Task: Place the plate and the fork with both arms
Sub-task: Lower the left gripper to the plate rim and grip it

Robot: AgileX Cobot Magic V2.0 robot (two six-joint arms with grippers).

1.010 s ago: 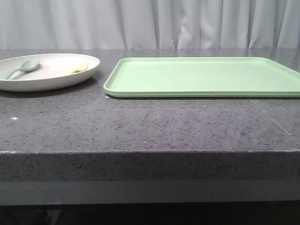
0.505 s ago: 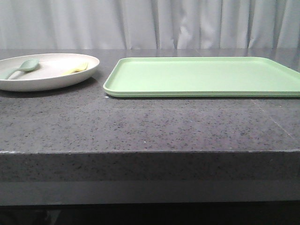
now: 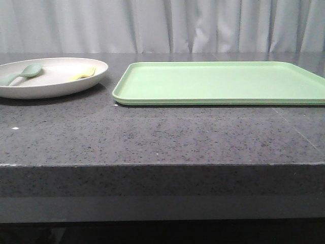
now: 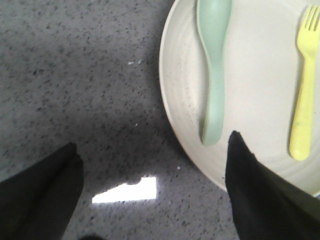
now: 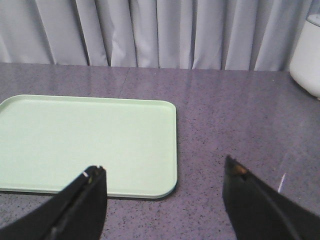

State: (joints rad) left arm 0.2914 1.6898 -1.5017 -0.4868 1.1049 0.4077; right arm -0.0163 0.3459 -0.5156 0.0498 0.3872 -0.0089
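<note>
The cream plate (image 3: 45,86) sits at the table's far left, with the pale-yellow fork (image 3: 84,74) and a teal-grey spoon (image 3: 23,72) lying in it. In the left wrist view the plate (image 4: 260,100), fork (image 4: 304,85) and spoon (image 4: 214,65) show close below. My left gripper (image 4: 155,150) is open and empty, hovering over the plate's rim, one fingertip (image 4: 245,165) above the plate, the other above the table. My right gripper (image 5: 162,172) is open and empty above the table, with the green tray (image 5: 85,140) ahead of it and to its left. Neither gripper shows in the front view.
The flat light-green tray (image 3: 218,81) lies right of the plate on the dark speckled table (image 3: 162,137). A white rounded object (image 5: 307,55) stands at the table's far right in the right wrist view. A grey curtain hangs behind.
</note>
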